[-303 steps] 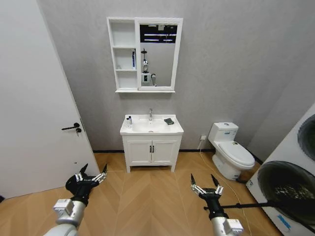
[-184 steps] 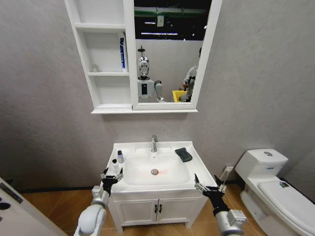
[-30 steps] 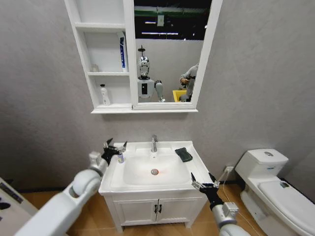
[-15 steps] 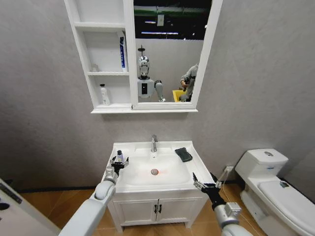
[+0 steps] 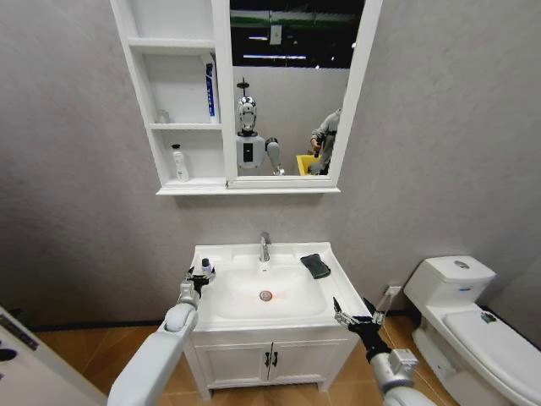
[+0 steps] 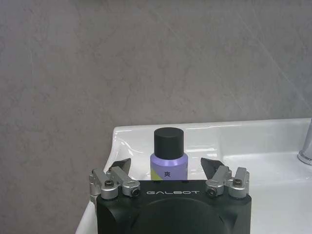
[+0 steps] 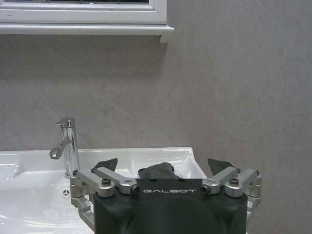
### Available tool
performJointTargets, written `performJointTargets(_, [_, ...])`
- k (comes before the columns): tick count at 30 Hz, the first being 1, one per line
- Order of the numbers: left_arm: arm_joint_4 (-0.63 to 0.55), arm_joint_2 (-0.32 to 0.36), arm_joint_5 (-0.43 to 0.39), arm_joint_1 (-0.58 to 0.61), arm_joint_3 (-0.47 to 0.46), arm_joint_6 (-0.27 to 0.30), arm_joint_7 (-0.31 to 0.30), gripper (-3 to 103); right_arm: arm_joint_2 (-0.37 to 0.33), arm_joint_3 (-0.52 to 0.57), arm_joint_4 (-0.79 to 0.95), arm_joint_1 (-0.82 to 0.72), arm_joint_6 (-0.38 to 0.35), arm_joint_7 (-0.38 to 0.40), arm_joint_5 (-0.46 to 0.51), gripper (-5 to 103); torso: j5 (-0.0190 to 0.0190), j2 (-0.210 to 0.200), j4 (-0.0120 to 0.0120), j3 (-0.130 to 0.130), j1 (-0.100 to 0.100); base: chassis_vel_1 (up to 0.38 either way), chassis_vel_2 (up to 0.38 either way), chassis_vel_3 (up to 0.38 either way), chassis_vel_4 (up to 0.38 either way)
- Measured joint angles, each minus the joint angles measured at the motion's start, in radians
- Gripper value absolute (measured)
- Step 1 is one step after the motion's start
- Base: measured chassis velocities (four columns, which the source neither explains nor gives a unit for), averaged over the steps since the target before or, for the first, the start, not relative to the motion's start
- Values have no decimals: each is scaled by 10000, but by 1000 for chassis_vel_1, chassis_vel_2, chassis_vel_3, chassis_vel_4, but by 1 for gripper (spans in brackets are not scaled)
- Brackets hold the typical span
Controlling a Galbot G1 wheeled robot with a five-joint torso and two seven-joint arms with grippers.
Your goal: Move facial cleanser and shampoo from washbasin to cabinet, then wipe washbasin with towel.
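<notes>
Purple bottle point(image 6: 168, 161) between left gripper point(image 6: 168, 169) fingers

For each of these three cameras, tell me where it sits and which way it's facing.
Head view: high up, looking down at the white ceramic washbasin; both arms show.
Left wrist view: behind the open left tool, facing the purple black-capped bottle.
Right wrist view: behind the open right tool, facing the dark grey folded towel.
Both wrist views share the chrome tap.

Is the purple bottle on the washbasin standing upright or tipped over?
Upright: the purple bottle stands on the washbasin ledge, black cap on top, between the open left gripper fingers.
</notes>
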Motion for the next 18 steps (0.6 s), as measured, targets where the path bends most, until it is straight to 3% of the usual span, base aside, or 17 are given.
performJointTargets(1, [0,0,0,0,0,0,0,82,0,0,0,0,0,0,0,100,0,0,0,0,0,0,0,0,0])
performJointTargets(3, [221,-109,23,-100,11,10,143,71,-39,45,0,0,0,1,61,100,0,0,0,0,0,0,0,0,0])
performJointTargets(4, [221,-109,23,-100,11,10,143,71,-39,45,0,0,0,1,61,100,0,0,0,0,0,0,0,0,0])
performJointTargets(6, [482,-256,10,-210,9,-9,218,60,-59,74,-19,0,3,3,99,100,0,0,0,0,0,0,0,0,0])
performJointTargets(7, [482,-256,10,-210,9,-9,218,60,-59,74,-19,0,3,3,99,100,0,0,0,0,0,0,0,0,0])
performJointTargets(11, [755,-428,-176,-339,-25,-34,268,44,-75,97,-76,7,23,2,138,100,1,0,-1,0,0,0,0,0,0])
performJointTargets(18, [740,-346,-192,-357,-59,-100,427,42,-91,96,-199,53,66,3,160,100,-2,-1,-2,0,-1,0,0,0,0])
